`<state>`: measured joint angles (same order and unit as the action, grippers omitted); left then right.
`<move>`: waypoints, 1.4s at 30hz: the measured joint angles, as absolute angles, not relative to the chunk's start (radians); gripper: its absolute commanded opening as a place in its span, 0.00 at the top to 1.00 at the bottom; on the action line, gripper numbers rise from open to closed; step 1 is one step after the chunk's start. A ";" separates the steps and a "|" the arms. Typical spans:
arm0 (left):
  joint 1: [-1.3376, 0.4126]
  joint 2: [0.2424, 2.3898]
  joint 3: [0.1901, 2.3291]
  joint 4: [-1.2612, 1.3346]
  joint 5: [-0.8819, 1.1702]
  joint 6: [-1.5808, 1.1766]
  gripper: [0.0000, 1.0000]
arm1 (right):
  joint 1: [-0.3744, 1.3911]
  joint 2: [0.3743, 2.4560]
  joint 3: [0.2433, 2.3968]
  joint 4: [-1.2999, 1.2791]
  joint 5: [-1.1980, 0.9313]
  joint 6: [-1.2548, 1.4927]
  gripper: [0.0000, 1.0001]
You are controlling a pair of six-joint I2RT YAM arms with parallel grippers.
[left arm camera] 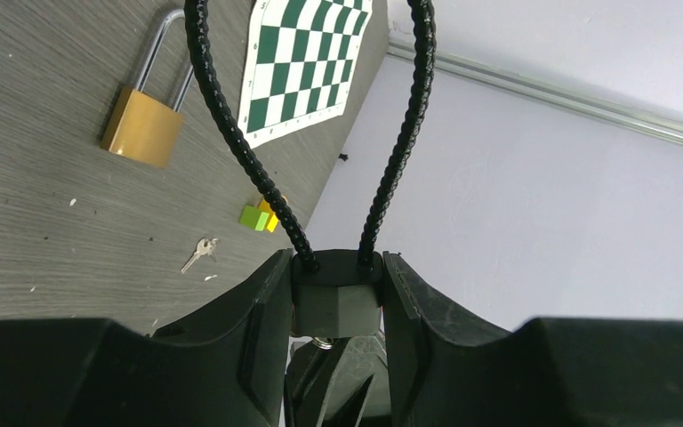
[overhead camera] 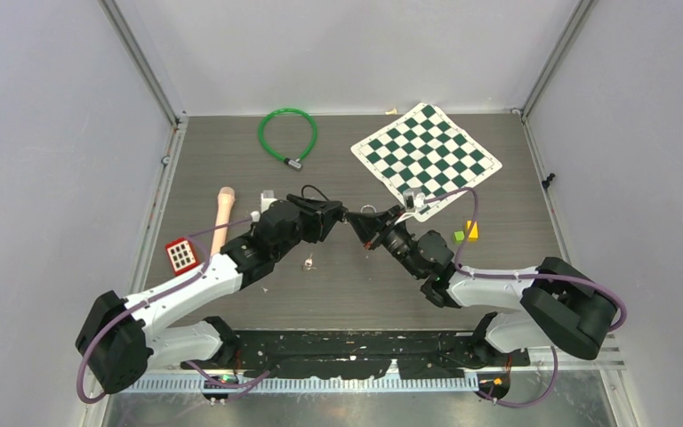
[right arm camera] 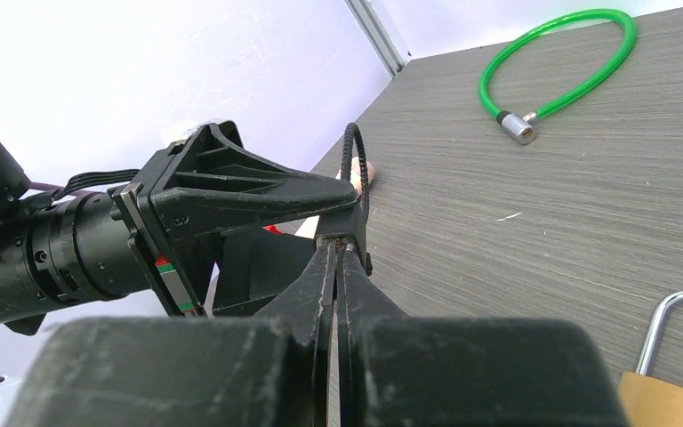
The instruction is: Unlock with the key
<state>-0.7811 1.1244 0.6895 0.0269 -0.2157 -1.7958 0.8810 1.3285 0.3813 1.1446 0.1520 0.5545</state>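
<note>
The left gripper [left arm camera: 336,271] is clenched on the black cable lock [left arm camera: 336,307], its keyway end facing the right gripper [right arm camera: 338,258] straight ahead, which seems pinched on the key [left arm camera: 320,342] (barely a metal glint).

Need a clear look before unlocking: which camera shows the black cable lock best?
Left wrist view: the black cable lock sits in the centre, its body clamped in the left hand, both cable ends clear. The right wrist view shows only the body's end and a stretch of cable. From the top it is tiny and mostly hidden.
</note>
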 measured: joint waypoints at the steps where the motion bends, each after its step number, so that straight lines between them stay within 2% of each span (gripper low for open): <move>1: -0.781 1.124 0.690 0.027 -0.216 -1.795 1.00 | 0.881 1.328 0.381 1.144 0.152 0.553 0.94; 2: -0.781 1.123 0.690 0.027 -0.216 -1.791 1.00 | 0.879 1.328 0.381 1.144 0.152 0.552 0.92; 4: -0.781 1.119 0.690 0.025 -0.217 -1.780 1.00 | 0.876 1.327 0.381 1.142 0.144 0.554 0.74; 5: -0.781 1.116 0.690 0.022 -0.217 -1.774 1.00 | 0.875 1.323 0.381 1.136 0.136 0.557 0.60; 7: -0.781 1.102 0.690 0.014 -0.205 -1.768 1.00 | 0.873 1.299 0.382 1.094 0.118 0.557 0.46; 9: -0.783 1.078 0.690 -0.006 -0.195 -1.750 1.00 | 0.870 1.262 0.384 1.038 0.104 0.557 0.37; 12: -0.791 1.042 0.691 -0.048 -0.187 -1.711 1.00 | 0.867 1.167 0.395 0.905 0.085 0.538 0.30; 16: -0.798 1.012 0.714 -0.137 -0.201 -1.643 1.00 | 0.867 1.024 0.444 0.713 0.064 0.496 0.32; 21: -0.798 0.997 0.740 -0.200 -0.219 -1.594 1.00 | 0.867 0.942 0.507 0.561 0.008 0.466 0.45; 24: -0.798 0.990 0.743 -0.218 -0.223 -1.583 1.00 | 0.867 0.946 0.530 0.479 -0.033 0.470 0.51; 30: -0.798 0.990 0.744 -0.234 -0.224 -1.565 1.00 | 0.884 1.001 0.557 0.369 -0.076 0.478 0.52; 42: -0.798 0.990 0.757 -0.245 -0.224 -1.560 1.00 | 0.908 1.100 0.607 0.351 -0.076 0.485 0.66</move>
<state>-0.7982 0.9897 0.7570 -0.2455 -0.2241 -1.5597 0.9081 1.1000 0.6067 0.3508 -0.0761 0.4847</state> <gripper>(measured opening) 0.394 0.379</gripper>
